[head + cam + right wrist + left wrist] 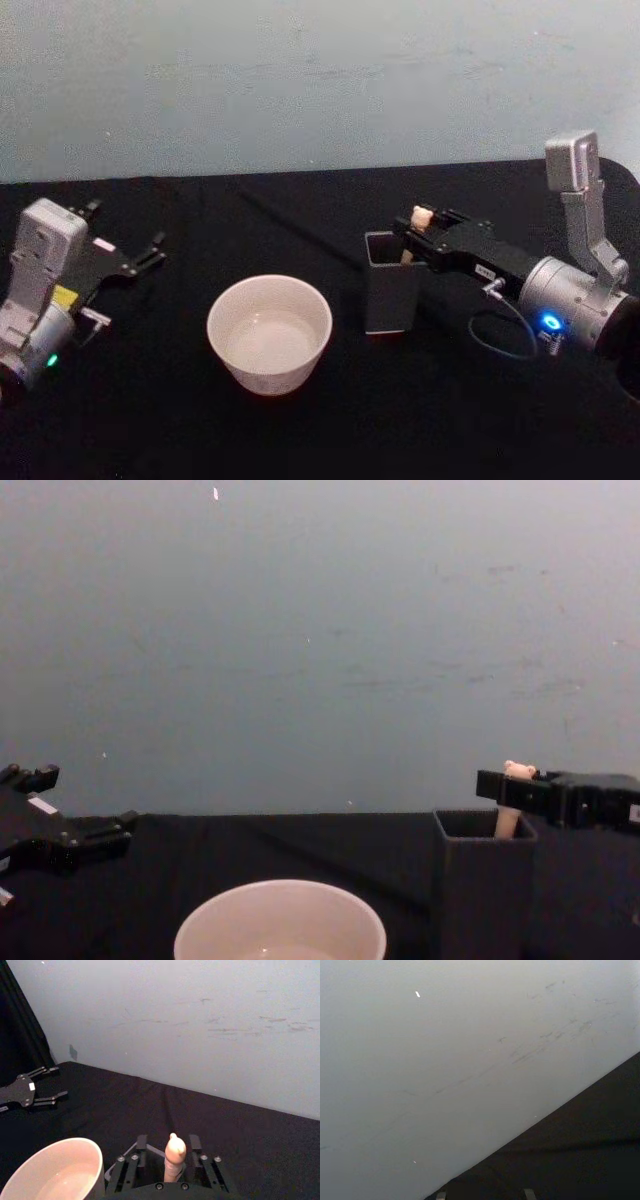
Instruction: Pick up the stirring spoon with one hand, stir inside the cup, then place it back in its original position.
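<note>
Now one stirring spoon is standing in one dark holder, right of one cup. Right claw is letting go of its handle; left claw is lying open, far left.

You have a table draped in black cloth, running back to a pale wall. The cream-white cup sits on it near the middle. The dark grey holder box stands upright just to the cup's right, not touching it.
</note>
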`<state>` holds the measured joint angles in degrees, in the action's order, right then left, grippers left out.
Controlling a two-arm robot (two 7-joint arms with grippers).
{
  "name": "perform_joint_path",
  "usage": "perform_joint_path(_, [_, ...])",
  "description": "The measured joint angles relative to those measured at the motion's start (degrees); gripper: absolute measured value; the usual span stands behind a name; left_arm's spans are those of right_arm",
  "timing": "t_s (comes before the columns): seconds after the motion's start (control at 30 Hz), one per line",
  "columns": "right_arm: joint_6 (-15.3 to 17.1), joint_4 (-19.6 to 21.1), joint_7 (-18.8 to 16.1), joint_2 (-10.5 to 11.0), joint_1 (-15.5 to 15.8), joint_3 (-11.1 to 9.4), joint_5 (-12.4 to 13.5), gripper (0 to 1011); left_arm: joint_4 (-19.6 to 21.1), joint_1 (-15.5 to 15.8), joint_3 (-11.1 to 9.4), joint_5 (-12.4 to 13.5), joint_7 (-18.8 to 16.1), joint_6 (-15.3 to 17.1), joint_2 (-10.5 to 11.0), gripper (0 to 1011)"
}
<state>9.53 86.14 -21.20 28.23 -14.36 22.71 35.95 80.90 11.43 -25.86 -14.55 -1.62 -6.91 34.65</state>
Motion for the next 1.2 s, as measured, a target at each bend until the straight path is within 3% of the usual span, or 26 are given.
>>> perform_joint_path(0.37, [0.0, 0.0, 0.0, 0.0, 0.0, 0.0, 0.1, 842, 0.0, 0.0, 0.0, 0.0, 0.0, 0.0, 0.0, 1002])
perform_joint_path(0.63, [-0.7, 0.2, 0.3, -0.1, 0.2, 0.0, -0.5, 1002, 0.0, 0.0, 0.0, 0.0, 0.0, 0.0, 0.0, 1001])
perform_joint_path(0.87, [-5.0, 1.2, 2.8, -1.9, 0.8, -1.7, -3.5, 1002, 0.0, 0.0, 0.0, 0.0, 0.0, 0.0, 0.0, 1001])
perform_joint_path(1.03, [-9.9, 1.7, 8.0, -4.7, 1.1, -4.3, -6.0, 1002, 0.0, 0.0, 0.0, 0.0, 0.0, 0.0, 0.0, 1001])
perform_joint_path(1.13, [-13.5, 1.4, 13.0, -6.7, 1.2, -5.5, -9.8, 1002, 0.0, 0.0, 0.0, 0.0, 0.0, 0.0, 0.0, 1001])
perform_joint_path(1.2, [-16.1, -0.2, 17.0, -7.9, 1.1, -5.5, -14.3, 1002, 0.0, 0.0, 0.0, 0.0, 0.0, 0.0, 0.0, 1001])
